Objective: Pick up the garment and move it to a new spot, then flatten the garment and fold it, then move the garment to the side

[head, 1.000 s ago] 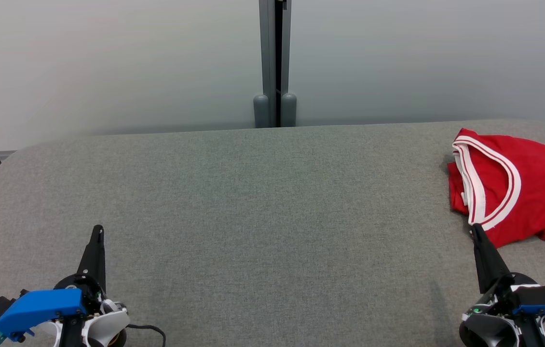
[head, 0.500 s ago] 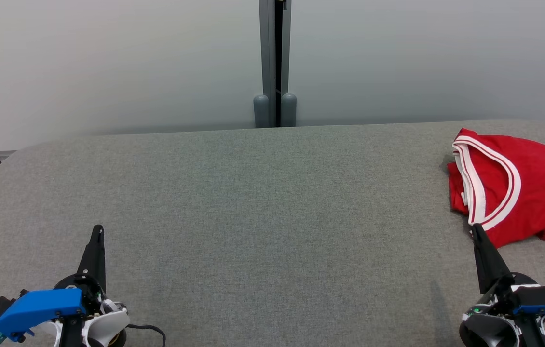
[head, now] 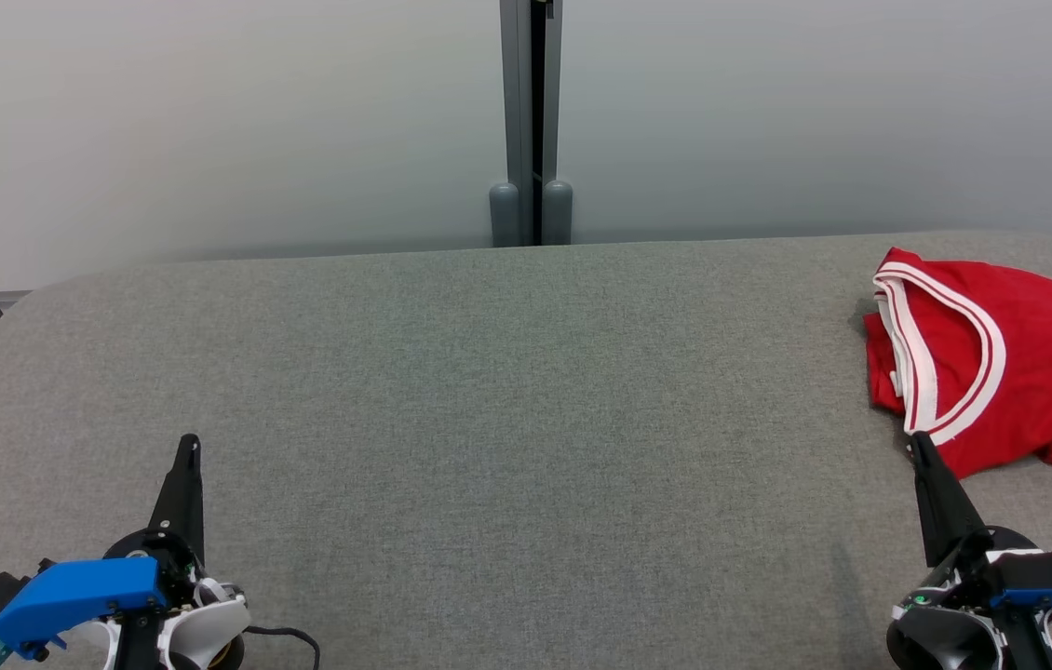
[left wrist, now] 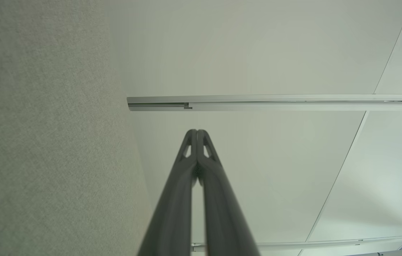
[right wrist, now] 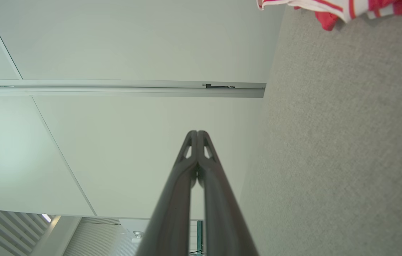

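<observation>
Nothing has moved: our left hand [head: 190, 444] and right hand [head: 917, 439] rest clenched, empty. The garment [head: 1001, 358] lies crumpled at the tabletop's [head: 526, 419] right edge, so we judge the task still to be done.

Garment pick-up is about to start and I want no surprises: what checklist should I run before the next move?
1. Position of garment: ok, it lies crumpled at the far right of the grey surface.
2. Whole garment in view: not ok, the head view's right edge cuts it off.
3. Reach of right pincer: ok, its tip is beside the garment's near edge.
4. Opening of right pincer: not ok, the fingers are pressed together.
5. State of left pincer: ok, shut, holding nothing.
6. Room for a new spot: ok, broad grey surface lies to the garment's left.
</observation>
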Controlling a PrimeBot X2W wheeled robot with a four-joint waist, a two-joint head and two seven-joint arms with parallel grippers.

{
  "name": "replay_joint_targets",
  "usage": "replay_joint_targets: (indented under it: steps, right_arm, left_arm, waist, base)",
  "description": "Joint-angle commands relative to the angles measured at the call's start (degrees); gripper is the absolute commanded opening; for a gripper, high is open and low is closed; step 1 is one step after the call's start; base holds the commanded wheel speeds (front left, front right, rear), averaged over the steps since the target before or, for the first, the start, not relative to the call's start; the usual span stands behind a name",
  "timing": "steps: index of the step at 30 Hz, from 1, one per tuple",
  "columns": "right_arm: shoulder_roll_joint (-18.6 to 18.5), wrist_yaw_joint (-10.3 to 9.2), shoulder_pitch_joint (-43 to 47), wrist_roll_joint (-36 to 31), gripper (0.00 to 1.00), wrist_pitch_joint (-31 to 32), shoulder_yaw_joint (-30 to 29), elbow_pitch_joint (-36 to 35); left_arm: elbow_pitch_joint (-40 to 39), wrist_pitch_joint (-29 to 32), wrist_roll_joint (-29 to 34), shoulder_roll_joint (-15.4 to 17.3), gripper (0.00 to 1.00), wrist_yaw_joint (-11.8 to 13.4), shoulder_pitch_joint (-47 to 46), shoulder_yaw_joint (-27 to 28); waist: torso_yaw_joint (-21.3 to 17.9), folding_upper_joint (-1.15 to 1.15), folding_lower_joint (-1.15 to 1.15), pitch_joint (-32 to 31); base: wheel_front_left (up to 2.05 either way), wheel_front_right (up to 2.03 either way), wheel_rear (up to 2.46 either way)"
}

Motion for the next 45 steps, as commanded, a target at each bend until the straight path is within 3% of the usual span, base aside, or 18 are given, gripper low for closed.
replay_joint_targets:
  steps: [1, 45]
  right_arm:
    - [0.03, 0.04, -0.90, -0.07, 0.00, 0.11, -0.18, 0.09]
    - [0.19, 0.04, -0.93, -0.27, 0.00, 0.26, -0.37, 0.10]
  left_arm:
    - [-0.22, 0.28, -0.16, -0.13, 0.00, -0.27, -0.54, 0.20]
    - [-0.22, 0.29, -0.15, -0.14, 0.00, -0.26, -0.54, 0.21]
  waist:
    - [0.00, 0.00, 0.00, 0.00]
    - [0.00, 0.00, 0.00, 0.00]
  base:
    - [0.00, 0.00, 0.00]
    - [0.00, 0.00, 0.00]
